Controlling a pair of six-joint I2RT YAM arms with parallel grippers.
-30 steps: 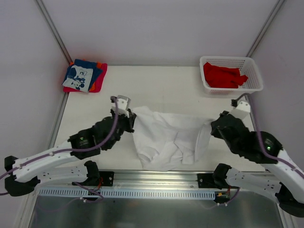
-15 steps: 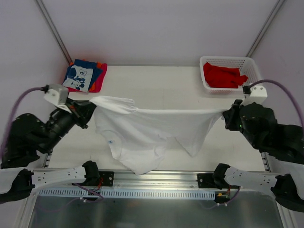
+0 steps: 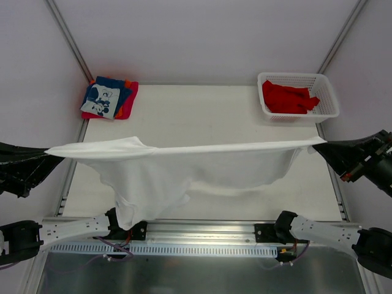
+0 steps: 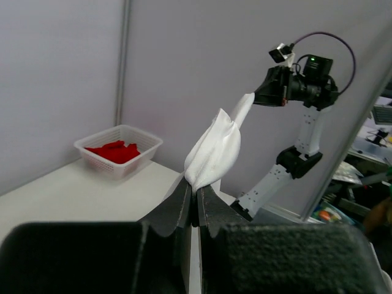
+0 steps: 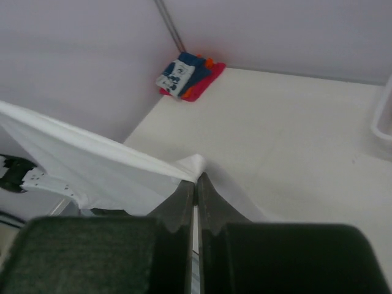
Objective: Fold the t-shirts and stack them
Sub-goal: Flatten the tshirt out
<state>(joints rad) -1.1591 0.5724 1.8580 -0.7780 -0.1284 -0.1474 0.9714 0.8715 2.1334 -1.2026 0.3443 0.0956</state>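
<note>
**White t-shirt stretched in the air between two wide-spread arms**

The pale table fills the middle of the overhead view. Above it the white t-shirt hangs as a broad sheet. Its upper edge runs taut in a nearly straight line from the left side of the view to the right. The rest of the cloth sags below that edge, and the lowest fold drops over the table's near edge, close to the base of the left arm.

The left arm is swung far out past the table's left edge, with its wrist pointing inward toward the shirt. The right arm mirrors it beyond the right edge. In the left wrist view the right arm stands tall from its base, bent at the elbow, with its gripper high above the table top.

The left gripper has its jaws pressed together on a bunched corner of the shirt, which leaves the tips as a twisted band running toward the other arm. The right gripper is clamped the same way on the opposite corner.

In the far right corner of the table a white lattice basket holds crumpled red t-shirts. In the far left corner lies the folded stack, blue with a white print on top and red and orange edges showing beneath. Both are well apart from the stretched shirt.
</note>
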